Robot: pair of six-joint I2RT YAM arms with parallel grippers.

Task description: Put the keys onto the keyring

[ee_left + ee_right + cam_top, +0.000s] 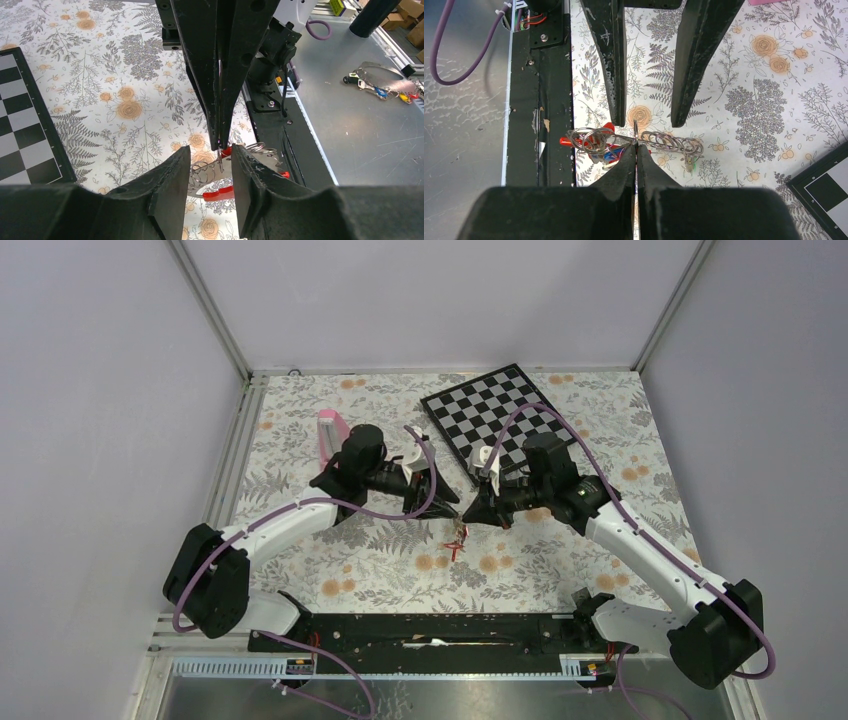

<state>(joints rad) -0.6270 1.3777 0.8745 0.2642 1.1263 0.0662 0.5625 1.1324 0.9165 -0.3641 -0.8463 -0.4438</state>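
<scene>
Step in hand, by judgement: mid-air threading on the keyring (218, 193), held clear of the bench (390, 575) just off the near corner of the checkerboard (495, 420). Right gripper (636, 149) pressed together, pinching the thin grey wire of the keyring between two clusters of small split rings (591, 140). Left gripper (210, 150) partly spread and pinching nothing, with one finger to either side of the right gripper's tip. Red side of the keyring hanging below the pinch point, on the side away from the checkerboard. Keys (611, 155) bunched beneath the rings, with blue, red and green tags showing; number fully on the loop: cannot tell. Pink block (330, 430) well to the left of the checkerboard, not involved. Next move, by judgement: bring the left gripper onto a ring or the loop just beside the pinch, close gently, then slide the ring along the wire while keeping the right grip firm. Calls for fine alignment: thin wire, crowded rings, both tips almost touching. Avoid twisting the loop or knocking the wire out of the right gripper's pinch.
</scene>
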